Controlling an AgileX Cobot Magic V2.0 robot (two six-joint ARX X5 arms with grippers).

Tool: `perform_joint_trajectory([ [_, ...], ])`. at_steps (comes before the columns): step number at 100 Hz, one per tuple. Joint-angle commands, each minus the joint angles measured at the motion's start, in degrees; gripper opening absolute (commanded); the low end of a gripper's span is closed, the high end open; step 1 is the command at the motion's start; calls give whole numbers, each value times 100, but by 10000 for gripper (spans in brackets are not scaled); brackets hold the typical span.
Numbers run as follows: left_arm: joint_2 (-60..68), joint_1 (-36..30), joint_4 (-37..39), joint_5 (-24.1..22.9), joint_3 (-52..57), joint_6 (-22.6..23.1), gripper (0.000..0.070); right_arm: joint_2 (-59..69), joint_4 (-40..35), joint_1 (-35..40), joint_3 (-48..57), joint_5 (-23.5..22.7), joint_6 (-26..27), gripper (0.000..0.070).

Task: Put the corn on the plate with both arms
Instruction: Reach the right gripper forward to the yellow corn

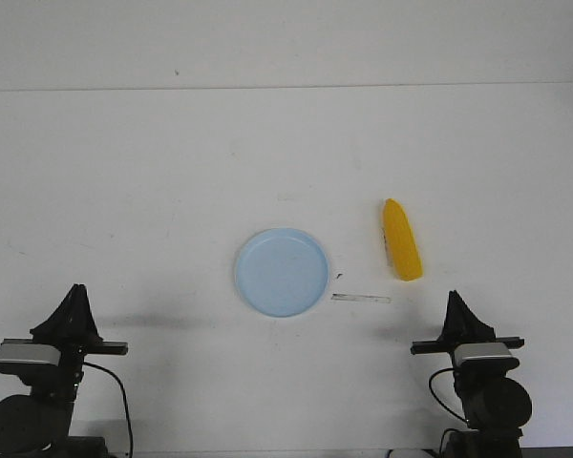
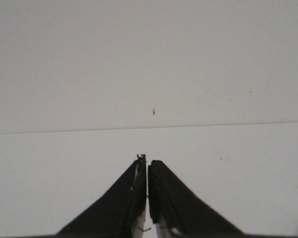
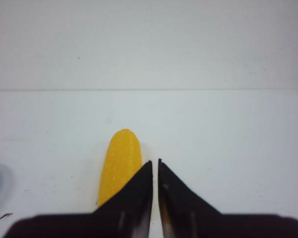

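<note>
We see a white table [image 1: 172, 172] filling most of the front view, matte, with faint scuffs and smudges. A thin pale strip [image 1: 361, 299], maybe tape or a scratch mark, lies flat on it near the front, right of centre; we can't tell which. A tiny dark speck [image 1: 339, 276] sits just beside the strip's left end. Behind the table's far edge runs a plain white wall [image 1: 286, 43] carrying one small dark spot [image 1: 177, 72].
</note>
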Motion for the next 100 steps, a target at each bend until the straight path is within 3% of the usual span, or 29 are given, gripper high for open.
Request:
perform_joint_trajectory([
  [1,-7,9,57,-11,63,77,1,9,61,15,-9,-2,35,17],
  [48,-7,9,57,-11,63,77,1,9,238,13,-9,2,35,16],
  [68,-7,9,57,-11,63,77,1,13,1132,59,149,-94,348,9],
  [100,-7,9,57,-11,63,77,1,970,-46,96,1357,-94,227,8],
])
